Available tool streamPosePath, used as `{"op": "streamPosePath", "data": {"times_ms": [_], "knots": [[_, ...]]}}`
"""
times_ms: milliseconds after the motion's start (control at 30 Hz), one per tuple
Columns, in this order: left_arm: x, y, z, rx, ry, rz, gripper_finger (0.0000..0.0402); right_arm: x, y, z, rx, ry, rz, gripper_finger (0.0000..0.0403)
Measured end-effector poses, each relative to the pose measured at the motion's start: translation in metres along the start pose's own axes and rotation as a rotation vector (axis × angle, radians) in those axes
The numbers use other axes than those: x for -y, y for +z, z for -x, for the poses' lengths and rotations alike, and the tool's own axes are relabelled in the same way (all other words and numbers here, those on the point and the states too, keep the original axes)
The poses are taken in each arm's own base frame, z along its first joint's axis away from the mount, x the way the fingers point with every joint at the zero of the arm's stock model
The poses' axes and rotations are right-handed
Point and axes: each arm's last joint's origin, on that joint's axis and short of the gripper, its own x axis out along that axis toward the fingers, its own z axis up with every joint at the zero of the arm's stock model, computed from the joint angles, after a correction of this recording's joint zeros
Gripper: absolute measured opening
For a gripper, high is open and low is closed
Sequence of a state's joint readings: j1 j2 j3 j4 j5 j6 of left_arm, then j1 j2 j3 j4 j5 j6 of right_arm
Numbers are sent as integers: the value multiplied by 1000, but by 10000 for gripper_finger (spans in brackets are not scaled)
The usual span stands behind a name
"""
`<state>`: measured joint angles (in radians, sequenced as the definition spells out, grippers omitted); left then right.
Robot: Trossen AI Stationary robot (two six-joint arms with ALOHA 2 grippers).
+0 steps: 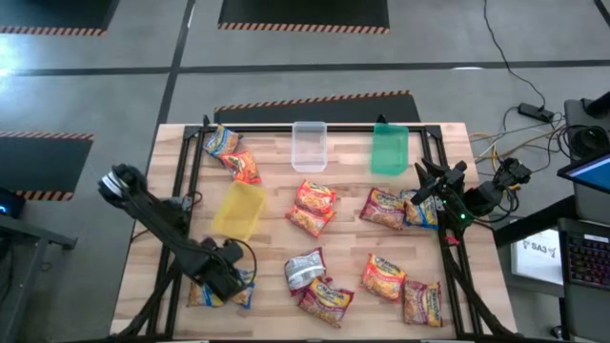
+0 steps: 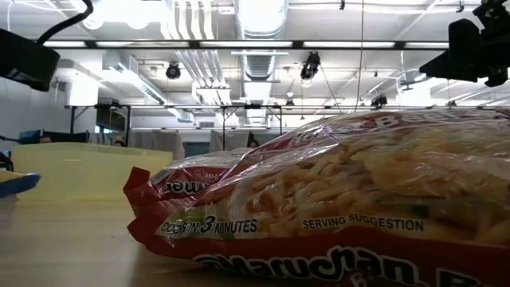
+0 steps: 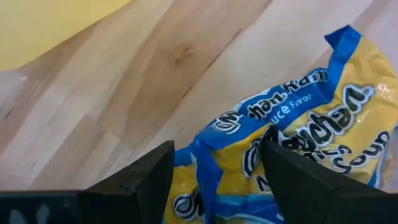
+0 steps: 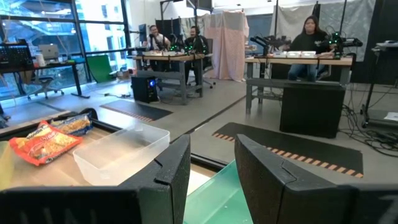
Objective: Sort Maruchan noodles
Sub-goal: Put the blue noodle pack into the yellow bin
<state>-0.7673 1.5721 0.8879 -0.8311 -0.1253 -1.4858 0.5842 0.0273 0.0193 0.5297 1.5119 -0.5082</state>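
Observation:
Several Maruchan noodle packets lie flat on the wooden table: orange-red ones, a silvery one, and a yellow-and-blue one at the far left. My left gripper points down at the near left, open over another yellow-and-blue packet. Its fingers stand on either side of that packet's crumpled blue-edged end. My right gripper waits level at the right edge, open, with nothing between its fingers.
A yellow tub, a clear tub and a green tub stand across the far half of the table. A black frame rail runs along the far edge. A red packet fills the low view.

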Motion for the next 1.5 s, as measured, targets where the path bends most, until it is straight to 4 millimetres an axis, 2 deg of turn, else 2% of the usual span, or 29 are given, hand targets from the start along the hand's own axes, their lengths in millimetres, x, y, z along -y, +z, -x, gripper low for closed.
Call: {"op": "streamPosePath", "data": {"times_ms": [133,433,500,700,900,1267,1500], "knots": [[4,0,-5,1,-11,-36,185,0,0,0,0,0,0,116],[6,1,-5,-8,-34,-54,29,0,0,0,0,0,0,116],[5,1,-2,-8,-44,-52,10,0,0,0,0,0,0,116],[5,2,5,-5,-74,-49,11,0,0,0,0,0,0,116],[9,6,24,23,-148,-69,3,0,0,0,0,0,0,116],[23,19,52,198,-201,-144,3,0,0,0,0,0,0,116],[24,31,81,392,-212,-193,3,0,0,0,0,0,0,116]]}}
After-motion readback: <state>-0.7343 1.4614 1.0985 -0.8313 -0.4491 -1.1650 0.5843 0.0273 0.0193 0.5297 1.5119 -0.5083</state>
